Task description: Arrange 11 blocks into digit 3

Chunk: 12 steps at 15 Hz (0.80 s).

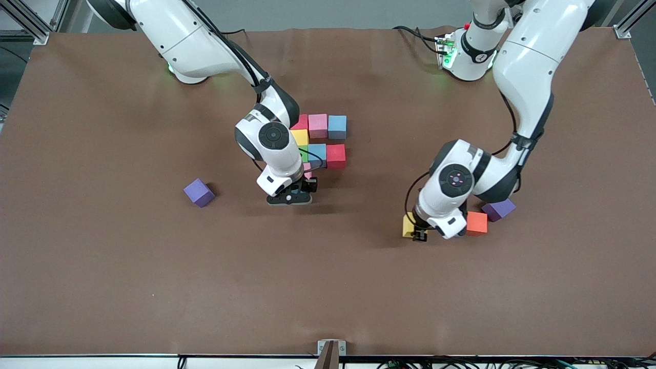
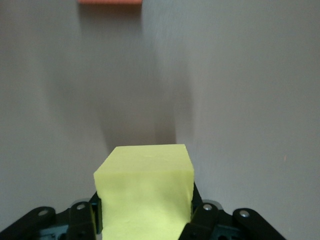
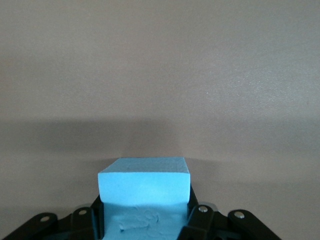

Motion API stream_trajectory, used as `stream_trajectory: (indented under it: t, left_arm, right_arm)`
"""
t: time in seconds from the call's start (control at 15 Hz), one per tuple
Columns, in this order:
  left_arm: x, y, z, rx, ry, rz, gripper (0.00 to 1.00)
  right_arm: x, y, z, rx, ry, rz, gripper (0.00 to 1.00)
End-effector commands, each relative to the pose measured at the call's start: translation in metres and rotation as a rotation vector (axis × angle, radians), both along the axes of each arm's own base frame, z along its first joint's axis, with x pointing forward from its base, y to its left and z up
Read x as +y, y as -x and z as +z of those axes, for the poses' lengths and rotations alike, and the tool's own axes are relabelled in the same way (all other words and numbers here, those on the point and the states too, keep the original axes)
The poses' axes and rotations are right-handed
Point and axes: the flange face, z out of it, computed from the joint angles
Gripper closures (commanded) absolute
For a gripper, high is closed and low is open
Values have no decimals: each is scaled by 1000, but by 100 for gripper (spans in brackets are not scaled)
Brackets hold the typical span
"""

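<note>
The left gripper (image 2: 145,220) pinches a yellow cube (image 2: 145,192) — jaws pressed against its sides. The right gripper (image 3: 145,220) clamps a light blue cube (image 3: 144,192) likewise.

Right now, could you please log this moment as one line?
left gripper: shut on yellow cube beside orange cube | right gripper: shut on light blue cube by digit 3

Small yellow foam cube (image 2: 145,192) and light blue foam cube (image 3: 144,192) showing matt, finely grained faces; brown table covering (image 1: 128,266) appearing smooth and matt; white arm shells (image 1: 528,66) gleaming as glossy plastic.
</note>
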Motion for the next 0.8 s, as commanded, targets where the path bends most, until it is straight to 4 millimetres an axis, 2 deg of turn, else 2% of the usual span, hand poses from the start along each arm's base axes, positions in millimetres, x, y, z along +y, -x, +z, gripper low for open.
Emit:
stream_trajectory:
  t: [0.0, 0.07, 0.4, 0.67, 0.73]
  left_arm:
    - [-33, -3, -4, 24, -10, 32, 74]
    - [-48, 1, -5, 23, -6, 50, 74]
    - [-117, 22, -12, 20, 17, 66, 74]
    - [-159, 41, -14, 23, 42, 72, 73]
    - [-168, 47, -13, 23, 44, 69, 73]
  right_arm:
    - [-3, 7, 9, -11, 17, -2, 4]
    - [-3, 6, 10, -12, 18, -1, 0]
    - [-3, 6, 10, -11, 18, -2, 0]
    - [-1, 5, 17, -20, 11, -3, 0]
    - [-2, 2, 27, -34, 6, -4, 0]
